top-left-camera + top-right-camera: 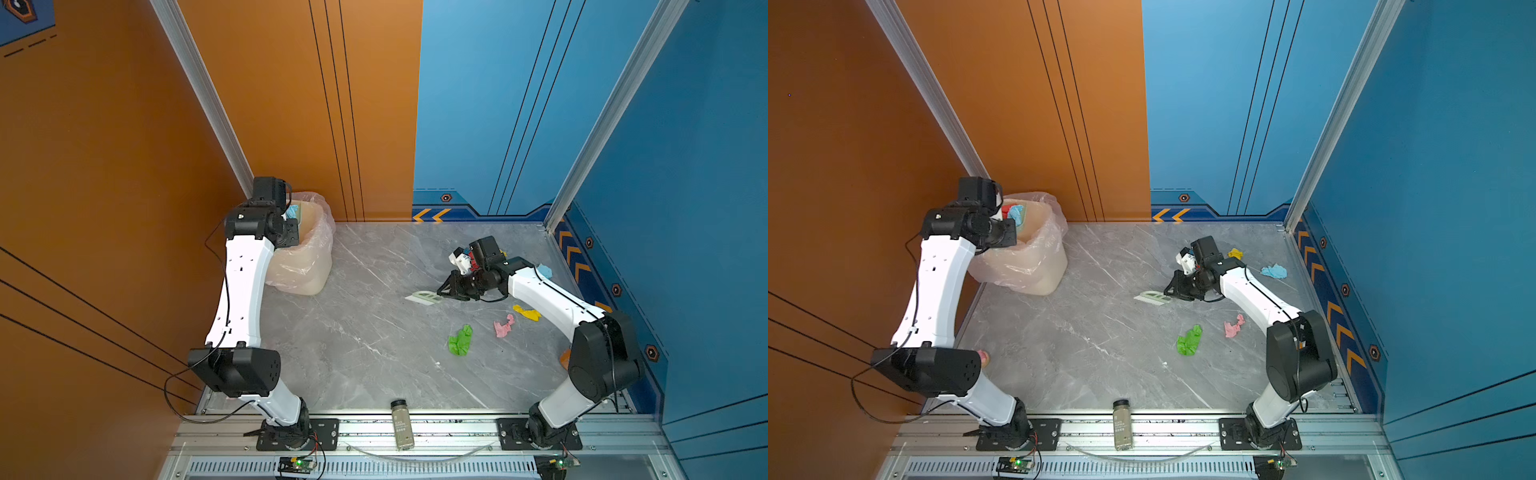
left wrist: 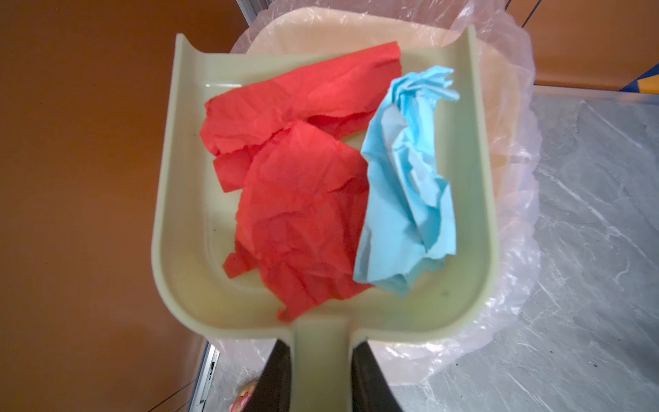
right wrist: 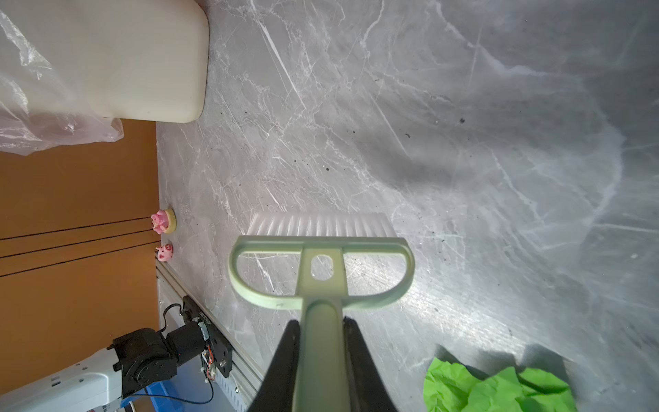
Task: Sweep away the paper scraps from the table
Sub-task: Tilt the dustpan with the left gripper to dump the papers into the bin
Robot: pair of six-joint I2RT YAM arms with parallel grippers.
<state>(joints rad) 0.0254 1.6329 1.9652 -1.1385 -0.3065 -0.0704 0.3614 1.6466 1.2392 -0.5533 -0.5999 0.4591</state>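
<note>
Paper scraps (image 1: 460,340) (thin, crumpled, nearly weightless) lie in two groups. Two red pieces (image 2: 299,199) and a light blue wad (image 2: 410,185) rest loose in the dustpan (image 2: 185,232). The left gripper (image 2: 321,344) holds it by the handle, jaws clamped tight on either side, and the pan's open lip hangs over the mouth of the bag-lined bin (image 1: 307,257).

The other scraps are on the table (image 1: 353,374) around the brush (image 3: 321,249). The right gripper (image 3: 322,323) pinches its handle firmly, with the bristles (image 3: 321,224) low over bare marble; whether they touch it cannot be told. A green wad (image 3: 499,388) sits just beside that gripper, behind the brush head. A pink wad (image 1: 1233,326) and a yellow wad (image 1: 525,312) lie farther back along the arm. A second yellow wad (image 1: 1235,252) and a second light blue wad (image 1: 1274,271) lie on the arm's far side, away from the bristles.

Handling, as judged: the paper is soft and springy and offers no firm place to pinch. It is best taken low, where a wad meets the table, with the full width of the bristles behind it. The smooth surface should let wads slide, but a quick stroke may flick one aside or ride over it. A tilt should empty the pan — the flatter red pieces may cling.
</note>
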